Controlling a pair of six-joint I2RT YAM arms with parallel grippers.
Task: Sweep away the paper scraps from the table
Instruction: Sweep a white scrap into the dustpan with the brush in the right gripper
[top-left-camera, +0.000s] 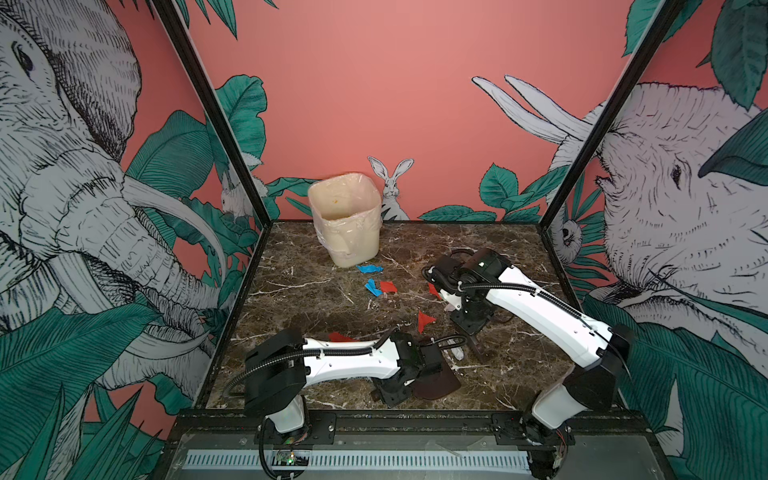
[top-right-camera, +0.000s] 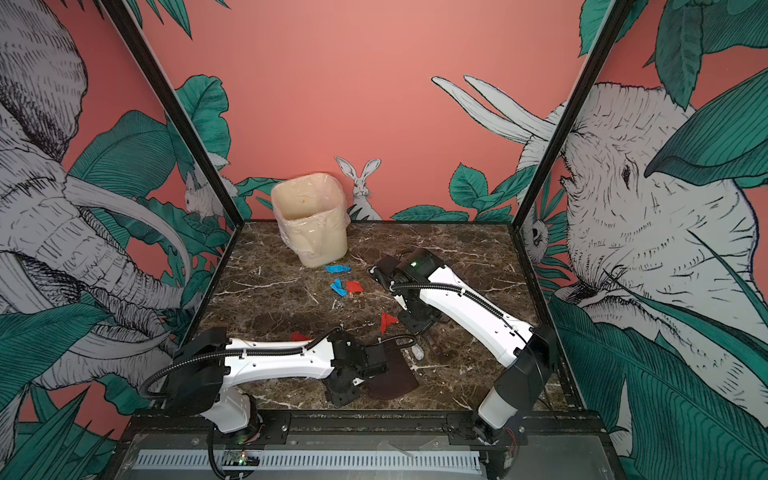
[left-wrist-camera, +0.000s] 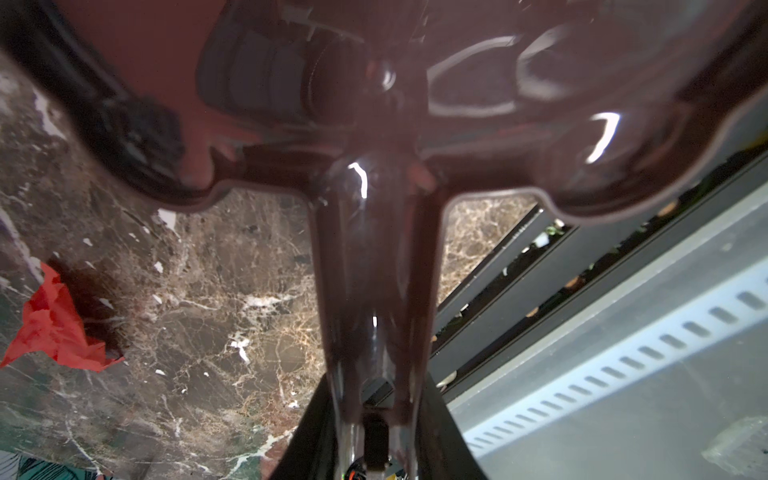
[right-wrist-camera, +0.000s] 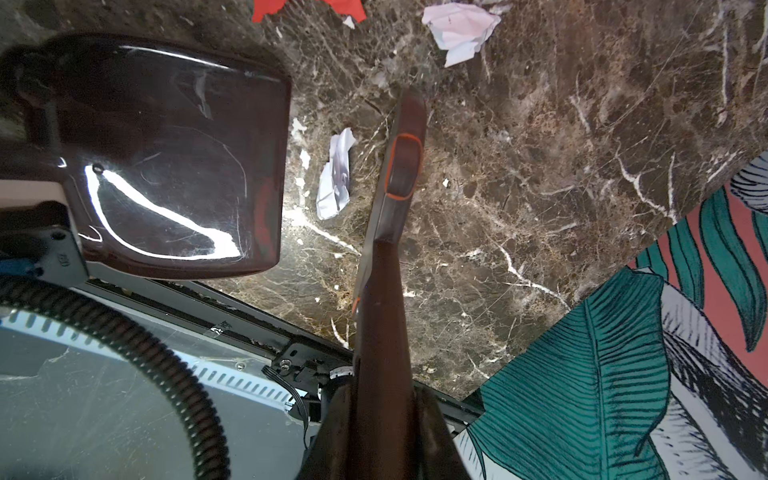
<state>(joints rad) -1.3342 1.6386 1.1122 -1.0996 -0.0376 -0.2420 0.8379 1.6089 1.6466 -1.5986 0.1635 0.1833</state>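
Observation:
Red, blue and white paper scraps lie on the brown marble table (top-left-camera: 291, 299): blue ones (top-left-camera: 370, 269) and a red one (top-left-camera: 388, 286) near the bin, another red one (top-left-camera: 424, 320) mid-table, and a white one (top-left-camera: 458, 354) between my tools. My left gripper (top-left-camera: 397, 390) is shut on the handle of a dark brown dustpan (top-left-camera: 436, 384) resting near the front edge. The right gripper (top-left-camera: 473, 322) is shut on a brown brush (top-left-camera: 480, 349) whose head points down at the table. In the right wrist view the brush (right-wrist-camera: 401, 166) stands beside a white scrap (right-wrist-camera: 336, 174), with the dustpan (right-wrist-camera: 174, 166) off to the left.
A cream plastic-lined bin (top-left-camera: 347, 220) stands at the back of the table, left of centre. A red scrap (left-wrist-camera: 54, 328) lies beside the left arm. Black frame posts and patterned walls close in the left, right and back sides.

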